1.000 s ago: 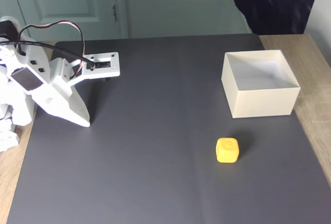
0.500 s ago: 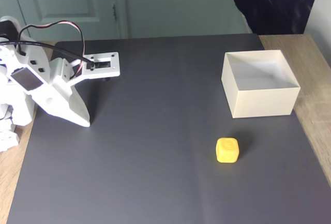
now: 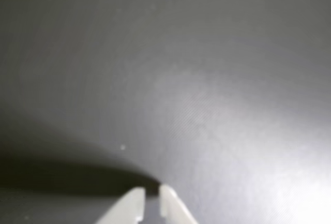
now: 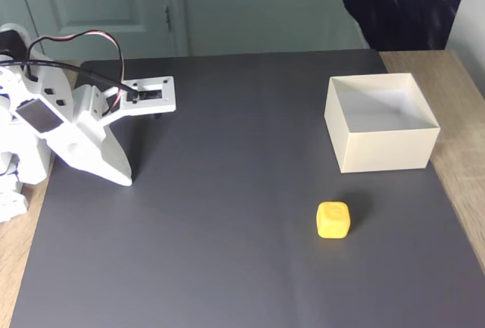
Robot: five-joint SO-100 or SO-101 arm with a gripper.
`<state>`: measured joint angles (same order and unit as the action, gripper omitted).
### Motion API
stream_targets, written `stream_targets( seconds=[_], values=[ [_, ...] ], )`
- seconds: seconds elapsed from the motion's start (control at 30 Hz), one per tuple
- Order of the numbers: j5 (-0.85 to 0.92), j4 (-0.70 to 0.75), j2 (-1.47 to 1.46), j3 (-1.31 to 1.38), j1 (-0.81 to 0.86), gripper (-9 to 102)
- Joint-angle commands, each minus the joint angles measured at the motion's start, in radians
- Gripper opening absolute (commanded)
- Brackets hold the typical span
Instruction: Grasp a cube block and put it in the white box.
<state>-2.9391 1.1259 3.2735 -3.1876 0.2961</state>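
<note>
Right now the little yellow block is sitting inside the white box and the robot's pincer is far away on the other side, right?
Not quite. In the fixed view the yellow block sits on the dark mat in front of the white box, not inside it; the box looks empty. The rest holds: the pincer is far off at the left side of the mat.

The cube (image 4: 333,220), small, bright yellow with rounded edges, sits flat on the dark mat, apart from the box (image 4: 381,153) and nearer the camera. The box, cream-white, square and open-topped, stands upright at the mat's right edge.
</note>
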Motion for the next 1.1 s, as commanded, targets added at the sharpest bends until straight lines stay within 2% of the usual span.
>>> stream_targets(
  seconds=[0.0, 0.27, 0.5, 0.7, 0.93, 1.07],
  values=[
    [0.000, 0.003, 0.008, 0.003, 0.006, 4],
    [-0.040, 0.000, 0.008, 0.003, 0.058, 3],
    [-0.048, -0.002, 0.008, 0.003, -0.005, 0],
    [-0.104, -0.015, 0.008, 0.003, 0.009, 0],
    [-0.135, -0.143, 0.006, 0.025, 0.011, 0],
    [-0.150, -0.160, -0.029, 0.091, 0.015, 0]
  ],
)
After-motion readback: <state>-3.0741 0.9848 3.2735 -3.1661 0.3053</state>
